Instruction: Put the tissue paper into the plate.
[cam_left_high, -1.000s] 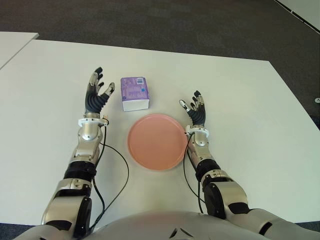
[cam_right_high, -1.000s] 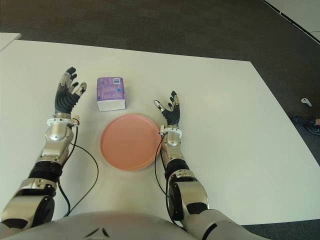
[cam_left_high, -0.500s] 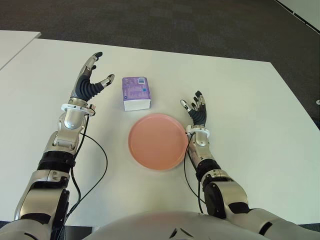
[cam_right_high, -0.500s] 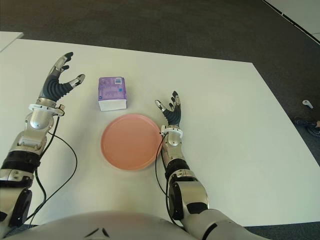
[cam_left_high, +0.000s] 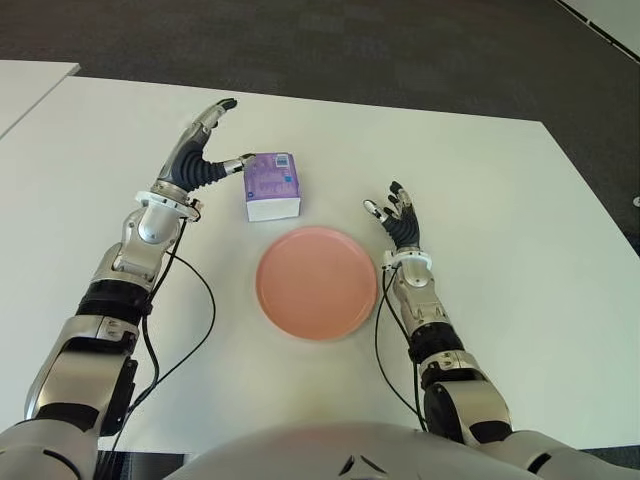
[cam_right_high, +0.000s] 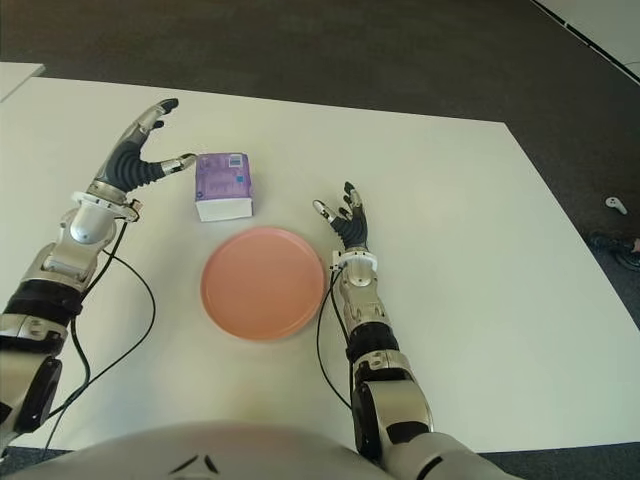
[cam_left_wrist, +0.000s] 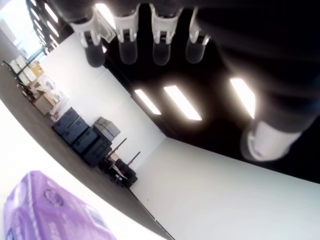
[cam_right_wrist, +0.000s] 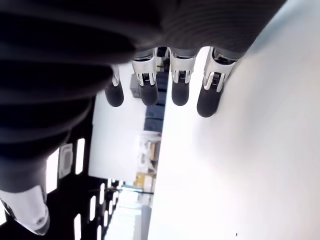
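On the white counter (cam_left_high: 520, 260), the left robot hand (cam_left_high: 196, 158) is raised at the left side of the tissue paper pack (cam_left_high: 271, 185), fingers spread apart and holding nothing; its thumb tip reaches the pack's upper left edge, though contact cannot be confirmed. The left wrist view shows the extended fingers (cam_left_wrist: 128, 31) above the purple pack (cam_left_wrist: 45, 210), with no grasp formed. The tissue paper pack, purple on top with a white front face, lies flat on the counter just behind the pink plate (cam_left_high: 317, 283), apart from its rim. The plate sits centrally before the robot. At the plate's right edge shows the right robot hand (cam_left_high: 398, 217), palm inward, fingers (cam_right_wrist: 180, 80) extended, apart and holding nothing.
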